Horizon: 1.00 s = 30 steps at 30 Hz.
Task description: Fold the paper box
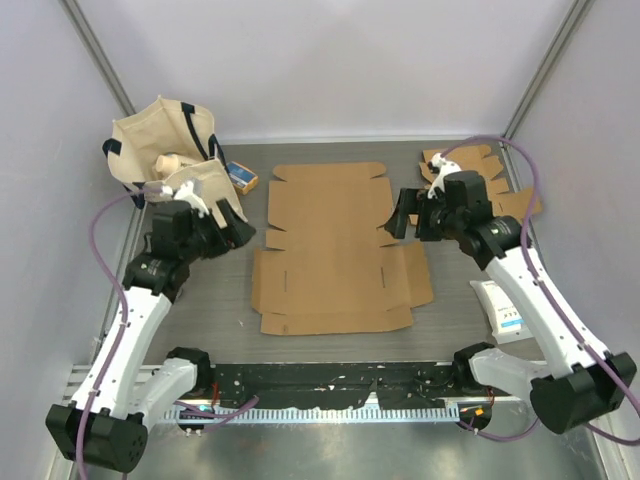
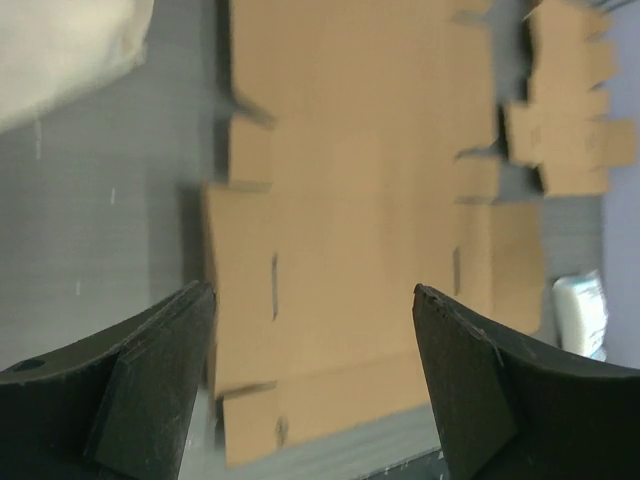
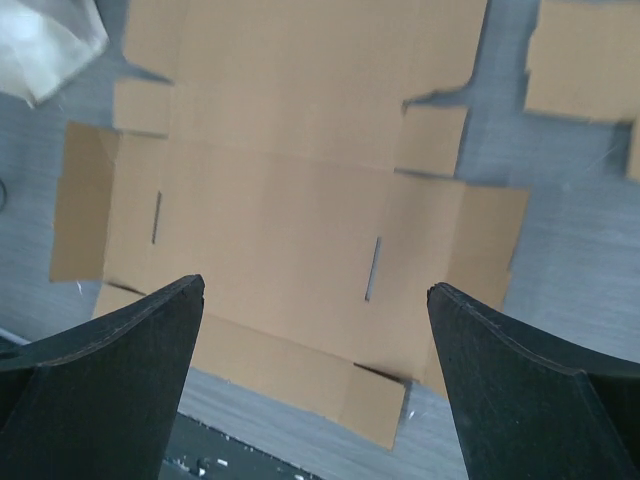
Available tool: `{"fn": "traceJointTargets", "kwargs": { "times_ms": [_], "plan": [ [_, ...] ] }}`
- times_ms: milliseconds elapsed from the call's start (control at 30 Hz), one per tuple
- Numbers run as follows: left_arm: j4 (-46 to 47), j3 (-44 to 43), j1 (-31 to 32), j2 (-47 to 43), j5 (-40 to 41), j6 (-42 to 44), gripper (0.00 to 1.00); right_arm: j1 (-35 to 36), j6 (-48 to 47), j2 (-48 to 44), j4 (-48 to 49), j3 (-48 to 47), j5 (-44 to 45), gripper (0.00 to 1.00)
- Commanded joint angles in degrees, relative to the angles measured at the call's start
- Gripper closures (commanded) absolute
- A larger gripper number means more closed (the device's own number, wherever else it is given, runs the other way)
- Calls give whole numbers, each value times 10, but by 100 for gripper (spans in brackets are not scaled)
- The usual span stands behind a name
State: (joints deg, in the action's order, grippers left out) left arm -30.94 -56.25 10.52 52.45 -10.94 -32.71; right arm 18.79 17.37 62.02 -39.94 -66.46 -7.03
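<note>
A flat, unfolded brown cardboard box blank (image 1: 335,248) lies in the middle of the grey table. It also shows in the left wrist view (image 2: 370,230) and in the right wrist view (image 3: 290,200). My left gripper (image 1: 232,232) is open and empty, held above the table just left of the blank's left edge. My right gripper (image 1: 412,218) is open and empty, held above the blank's right edge. In both wrist views the two dark fingers (image 2: 150,385) (image 3: 530,380) stand wide apart with nothing between them.
A beige cloth tote bag (image 1: 170,145) sits at the back left with a small blue and yellow box (image 1: 241,177) beside it. More cardboard blanks (image 1: 495,180) lie at the back right. A white packet (image 1: 500,308) lies at the right.
</note>
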Motion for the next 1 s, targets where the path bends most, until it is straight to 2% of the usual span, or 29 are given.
{"fn": "traceJointTargets", "kwargs": {
  "times_ms": [0, 67, 133, 233, 300, 467, 633, 733, 767, 833, 867, 967],
  "plan": [
    [-29, 101, 32, -50, 21, -101, 16, -28, 42, 40, 36, 55, -42, 0],
    [-12, 156, 77, -79, 36, -132, 17, -58, 67, 71, 52, 88, -55, 0],
    [17, 191, 113, -91, 64, -165, 17, -96, 86, 90, 49, 110, -23, 0],
    [58, 197, 185, -86, 101, -167, 18, -111, 111, 94, 49, 142, 84, 1],
    [78, 186, 232, -54, 116, -148, 19, -118, 120, 99, 56, 161, 92, 2],
    [150, 126, 323, 35, 117, -51, 25, -126, 126, 113, 81, 211, 26, 28],
    [245, 90, 396, 118, 89, 43, 27, -125, 123, 103, 123, 254, -17, 38],
    [287, 68, 484, 174, 124, 116, 26, -125, 109, 107, 130, 261, -10, 46],
    [306, 64, 499, 187, 130, 164, 25, -125, 107, 108, 131, 261, -7, 55],
    [335, 48, 538, 216, 146, 215, 24, -125, 104, 107, 130, 254, -21, 66],
    [352, 44, 546, 243, 155, 235, 23, -125, 106, 106, 127, 248, -31, 75],
    [356, 10, 564, 307, 163, 298, 18, -123, 119, 99, 96, 211, -52, 90]
  ]
}}
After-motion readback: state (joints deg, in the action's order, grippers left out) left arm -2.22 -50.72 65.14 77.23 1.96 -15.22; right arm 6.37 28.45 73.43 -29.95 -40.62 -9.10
